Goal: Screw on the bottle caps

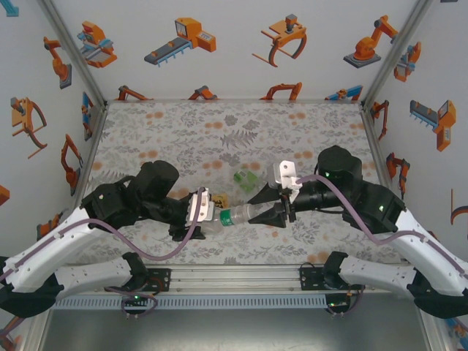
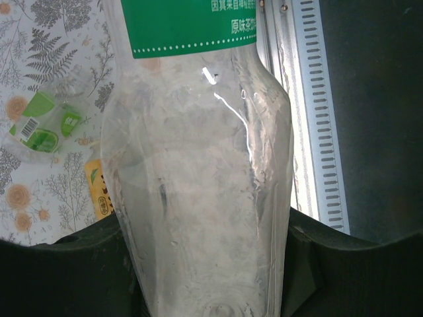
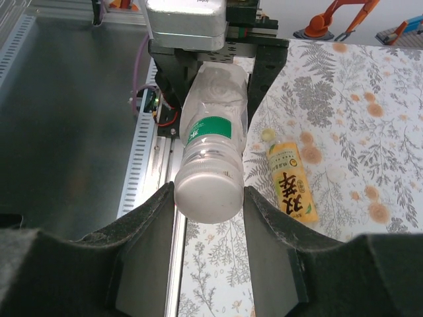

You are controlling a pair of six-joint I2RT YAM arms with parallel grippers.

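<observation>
Top camera: we look down from high above the near edge onto the whole flowered table (image 1: 234, 131), from far off. Left wrist camera: we look out past the left fingers (image 2: 53, 277), very close on the clear bottle (image 2: 198, 198), with table to its left and a metal rail (image 2: 310, 132) to its right. Right wrist camera: we face that bottle end-on, close, between the right fingers (image 3: 145, 251). All three views share the bottle and the yellow-label bottle (image 3: 292, 181) lying near it.
</observation>
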